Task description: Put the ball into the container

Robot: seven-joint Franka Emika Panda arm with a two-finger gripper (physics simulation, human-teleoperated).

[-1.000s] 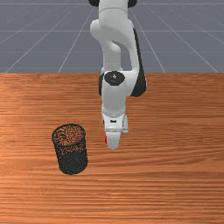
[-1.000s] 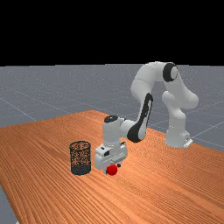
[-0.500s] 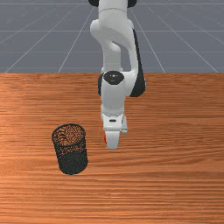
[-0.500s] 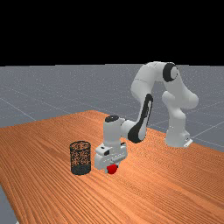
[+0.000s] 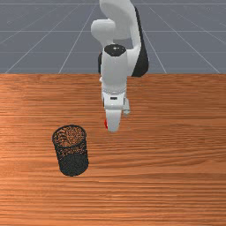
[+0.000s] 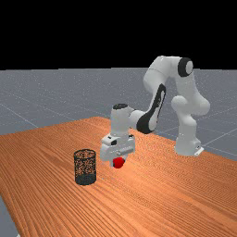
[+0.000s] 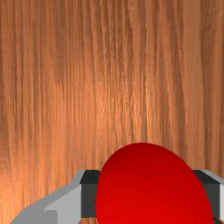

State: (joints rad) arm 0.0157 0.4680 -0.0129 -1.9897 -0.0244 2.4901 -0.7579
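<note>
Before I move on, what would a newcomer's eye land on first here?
Most likely the bright red ball, gripped between the fingers above the table. Next, the black mesh container, standing upright on the front view's left of the big white arm.

The ball [image 6: 118, 162] is plain red, the container [image 5: 73, 164] at the front view's left black mesh. Darker grain streaks the orange-brown table [image 5: 167, 176], the arm [image 5: 114, 66] is white with black patches, and pale lines cross the grey far floor [image 5: 35, 44].
</note>
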